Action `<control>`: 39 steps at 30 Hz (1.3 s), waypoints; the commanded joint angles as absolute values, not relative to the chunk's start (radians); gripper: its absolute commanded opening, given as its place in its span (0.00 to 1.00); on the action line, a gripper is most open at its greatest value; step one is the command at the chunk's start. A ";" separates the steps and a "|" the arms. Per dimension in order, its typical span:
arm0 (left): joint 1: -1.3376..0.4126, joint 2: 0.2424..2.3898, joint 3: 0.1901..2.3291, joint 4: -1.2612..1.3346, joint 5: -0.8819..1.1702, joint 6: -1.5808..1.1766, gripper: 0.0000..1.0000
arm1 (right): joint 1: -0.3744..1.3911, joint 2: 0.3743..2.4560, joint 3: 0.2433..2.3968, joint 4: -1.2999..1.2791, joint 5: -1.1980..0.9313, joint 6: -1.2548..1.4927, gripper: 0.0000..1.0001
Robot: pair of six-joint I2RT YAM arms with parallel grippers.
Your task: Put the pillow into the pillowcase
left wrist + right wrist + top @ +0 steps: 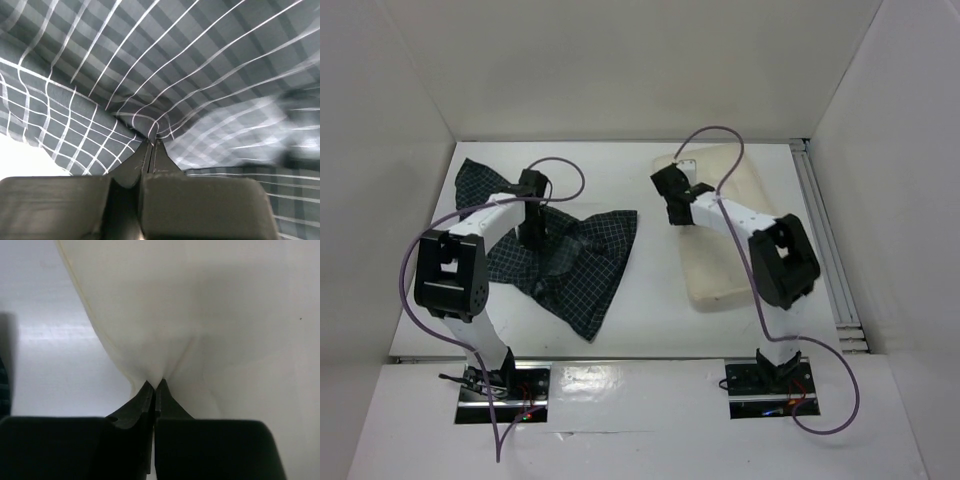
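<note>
Two arms rise from the near edge of the white surface (640, 320), each bent down onto its own piece of fabric. The left arm (450, 275) stands over the pillowcase (585, 260), a dark navy-green cloth with a thin white grid. It lies crumpled on the left half of the surface, one corner fanning toward the far left and another tapering to a point toward the near edge. The left jaws are closed on a small fold of this cloth: in the left wrist view the two dark tips meet with the checked fabric pinched between them, and creases run in to that spot. The right arm (782, 260) leans over the pillow (710, 270), a cream cushion lying flat on the right half of the surface, its long side running far to near. The right jaws are closed on the pillow's left edge: in the right wrist view the tips press together on a pinch of cream cover that gathers into a small peak, with bare surface just to its left. The pillow lies wholly outside the pillowcase, with a strip of surface between them.
</note>
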State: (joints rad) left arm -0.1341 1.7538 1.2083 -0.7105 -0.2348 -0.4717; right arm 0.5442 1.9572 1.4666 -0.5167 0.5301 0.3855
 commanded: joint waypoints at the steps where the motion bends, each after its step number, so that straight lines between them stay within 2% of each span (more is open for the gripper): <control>1: -0.129 1.736 1.324 -0.699 -0.126 -0.457 0.00 | 0.529 1.708 1.245 -0.551 0.545 0.405 0.00; 2: -0.129 1.747 1.342 -0.709 -0.114 -0.457 0.00 | 0.529 1.601 1.202 -0.551 0.532 0.405 0.00; 6: -0.129 1.734 1.437 -0.745 -0.091 -0.457 0.00 | 0.529 1.392 1.045 -0.632 0.483 0.407 0.00; 9: -0.120 1.710 1.500 -0.746 -0.081 -0.445 0.00 | 0.552 1.312 0.977 -0.658 0.417 0.417 0.00; 10: -0.120 1.710 1.531 -0.756 -0.081 -0.434 0.00 | 0.552 1.312 0.977 -0.658 0.393 0.417 0.07; 11: -0.120 1.720 1.549 -0.771 -0.081 -0.434 0.00 | 0.578 1.301 0.977 -0.658 0.362 0.417 0.65; 12: -0.120 1.736 1.566 -0.772 -0.081 -0.425 0.00 | 0.595 1.301 0.977 -0.619 0.362 0.417 0.83; 13: -0.120 1.736 1.577 -0.772 -0.081 -0.425 0.00 | 0.615 1.301 0.997 -0.598 0.362 0.417 0.94; 14: -0.120 1.752 1.597 -0.781 -0.072 -0.425 0.00 | 0.655 1.301 1.034 -0.572 0.362 0.417 1.00; 20: -0.120 1.740 1.579 -0.801 -0.077 -0.425 0.00 | 0.739 1.506 1.209 -0.402 0.157 0.394 1.00; 22: -0.120 1.709 1.543 -0.801 -0.104 -0.434 0.00 | 0.739 1.616 1.256 -0.358 0.037 0.406 0.96; 23: -0.120 1.672 1.504 -0.801 -0.113 -0.434 0.00 | 0.739 1.653 1.294 -0.357 0.009 0.407 0.85; 24: -0.120 1.651 1.479 -0.801 -0.114 -0.434 0.00 | 0.739 1.692 1.314 -0.357 0.009 0.417 0.83; 26: -0.111 1.612 1.413 -0.792 -0.123 -0.443 0.00 | 0.739 1.791 1.347 -0.357 -0.027 0.417 0.83; 27: -0.110 1.596 1.392 -0.792 -0.138 -0.443 0.00 | 0.739 1.821 1.364 -0.357 -0.037 0.426 0.90; 28: -0.110 1.566 1.375 -0.779 -0.138 -0.443 0.00 | 0.750 1.850 1.402 -0.357 -0.046 0.426 0.91; 33: -0.091 1.534 1.325 -0.769 -0.156 -0.454 0.00 | 0.784 1.993 1.534 -0.477 0.107 0.448 0.91; 39: -0.081 1.514 1.316 -0.759 -0.144 -0.445 0.00 | 0.824 1.741 1.393 -0.362 0.395 0.368 0.91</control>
